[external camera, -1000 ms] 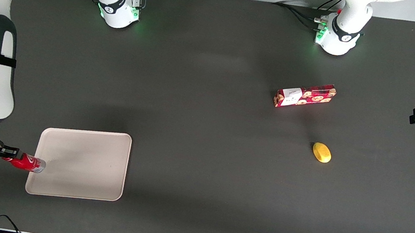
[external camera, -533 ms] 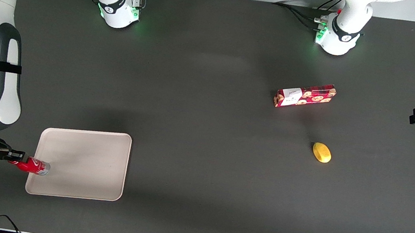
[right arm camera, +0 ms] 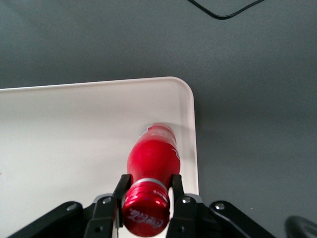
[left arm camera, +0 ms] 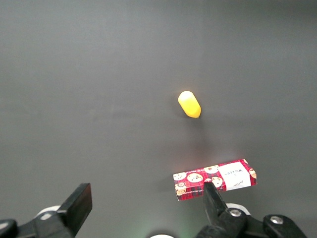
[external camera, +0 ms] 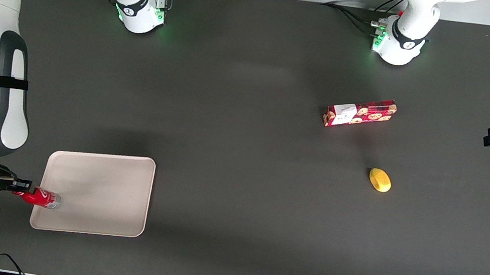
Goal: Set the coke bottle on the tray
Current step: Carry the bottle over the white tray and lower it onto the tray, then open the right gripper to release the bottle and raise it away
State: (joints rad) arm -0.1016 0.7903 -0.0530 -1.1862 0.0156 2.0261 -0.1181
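The coke bottle (external camera: 39,197) is a slim red bottle with a red cap and a silvery base. My right gripper (external camera: 19,191) is shut on its neck just below the cap, at the working arm's end of the table. The bottle leans with its base over the edge of the beige tray (external camera: 106,189), near the tray's corner closest to the front camera. In the right wrist view the cap and red body (right arm camera: 151,158) sit between the two black fingers of the gripper (right arm camera: 147,184), with the base down on or just above the tray floor (right arm camera: 74,129) inside the rounded rim.
A red cookie box (external camera: 360,113) and a yellow lemon-like thing (external camera: 380,180) lie on the dark table toward the parked arm's end; both also show in the left wrist view, the box (left arm camera: 215,180) and the yellow thing (left arm camera: 189,104). A black cable (right arm camera: 225,12) lies on the table past the tray.
My right gripper has carried the bottle a little farther over the tray's edge and slightly nearer the front camera. The bottle's base now lies farther inside the rim.
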